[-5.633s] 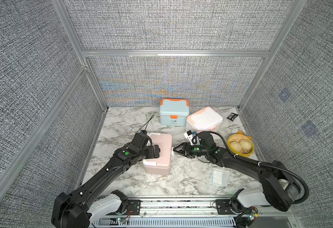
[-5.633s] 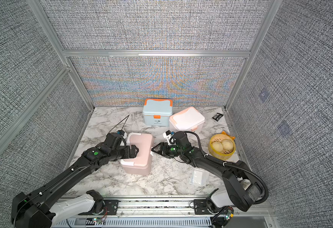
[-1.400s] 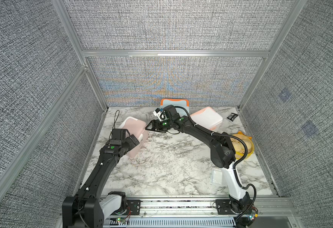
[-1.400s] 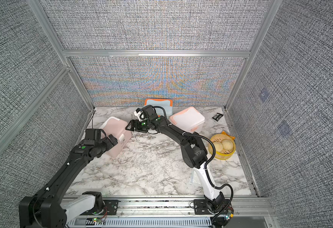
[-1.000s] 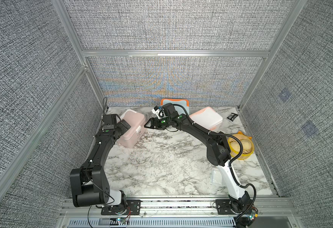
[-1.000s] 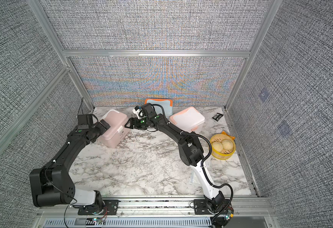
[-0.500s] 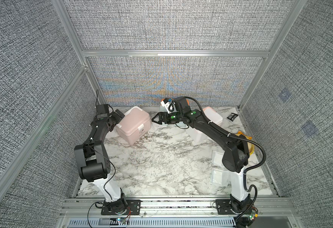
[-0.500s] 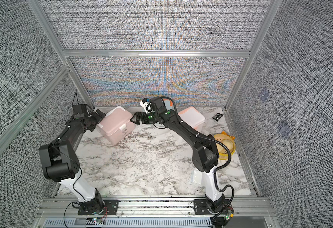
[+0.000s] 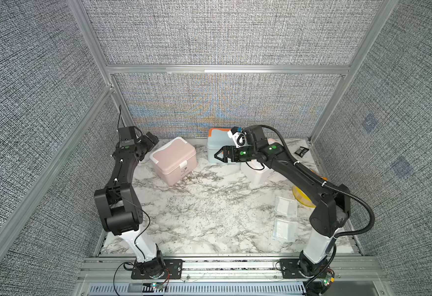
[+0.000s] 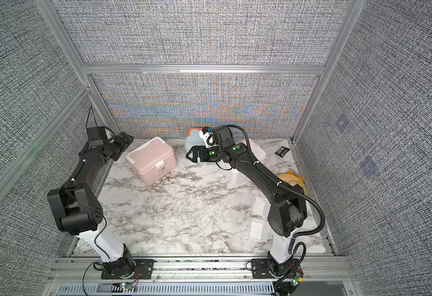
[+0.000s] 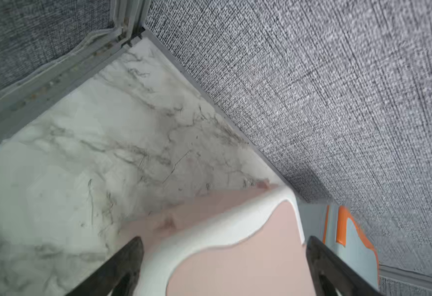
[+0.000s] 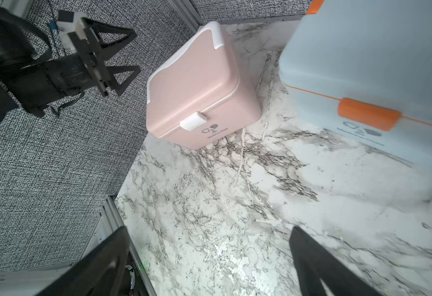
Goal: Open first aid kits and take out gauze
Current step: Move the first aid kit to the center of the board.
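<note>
**Pink box shut in the far left corner, both grippers free of it**

Pink box [image 9: 173, 160] upright on the marble table [image 9: 204, 212], lid down, white latch [image 12: 193, 121] fastened. Turned at an angle: latch face toward the table's middle and front, white handle end [image 11: 225, 228] toward the back wall. Oblong from above, long axis along the latch face, from front left to back right. Close to the left wall and back wall, with a bare strip of marble between box and corner in the left wrist view.

Blue box [image 9: 218, 147] just beside it along the back wall, orange latch [image 12: 367, 115] shut, a narrow gap of table between the two. White-and-peach box [image 10: 254, 153] further right, mostly hidden behind the right arm. Two gauze packets [image 9: 286, 206] [image 9: 284, 229] flat near the right front of the table, one just in front of the other, well apart from all boxes. Yellow basket [image 10: 290, 179] against the right edge; small black wrapper [image 9: 301, 150] in the far right corner. Wide bare marble across the centre and front.

Left gripper [image 9: 149, 139] raised by the left wall, reaching toward the far corner, just beside the pink box's back edge; jaws wide apart, nothing between them. Right gripper [image 9: 218, 155] stretched leftward in front of the blue box, pointing at the pink box with a gap between; jaws spread, empty.
</note>
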Tool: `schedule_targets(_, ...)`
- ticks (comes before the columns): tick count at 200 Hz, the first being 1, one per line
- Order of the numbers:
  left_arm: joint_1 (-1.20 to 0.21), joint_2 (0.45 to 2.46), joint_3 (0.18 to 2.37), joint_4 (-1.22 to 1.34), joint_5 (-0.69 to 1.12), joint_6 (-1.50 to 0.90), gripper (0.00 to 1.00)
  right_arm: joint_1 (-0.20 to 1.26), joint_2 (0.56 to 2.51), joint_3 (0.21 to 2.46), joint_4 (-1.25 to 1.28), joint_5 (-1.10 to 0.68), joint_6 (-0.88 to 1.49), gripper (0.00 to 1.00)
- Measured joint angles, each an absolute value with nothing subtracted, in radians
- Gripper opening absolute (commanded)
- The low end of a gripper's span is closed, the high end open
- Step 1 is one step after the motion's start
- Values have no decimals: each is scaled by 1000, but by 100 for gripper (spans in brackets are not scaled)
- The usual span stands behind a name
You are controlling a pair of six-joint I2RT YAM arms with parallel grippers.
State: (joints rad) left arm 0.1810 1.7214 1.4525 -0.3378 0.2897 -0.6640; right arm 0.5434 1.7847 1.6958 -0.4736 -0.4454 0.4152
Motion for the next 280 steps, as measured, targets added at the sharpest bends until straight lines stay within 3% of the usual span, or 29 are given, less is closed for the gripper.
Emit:
schedule_targets(63,-4,1448,1184,-384,251,-625,99,432,1706,1587,-477,-424,411,99)
schedule_targets(116,-119,1294,1098,-443,182,-602,99,345,1718,1592,-472,-406,411,99)
schedule_targets(212,-146,1561,1177,-398,141,-616,99,300,2071,1963,-430,-314,428,99)
schedule_targets(280,-28,1712,1327,-419,71,-639,99,282,2292,2200,-400,-358,496,99)
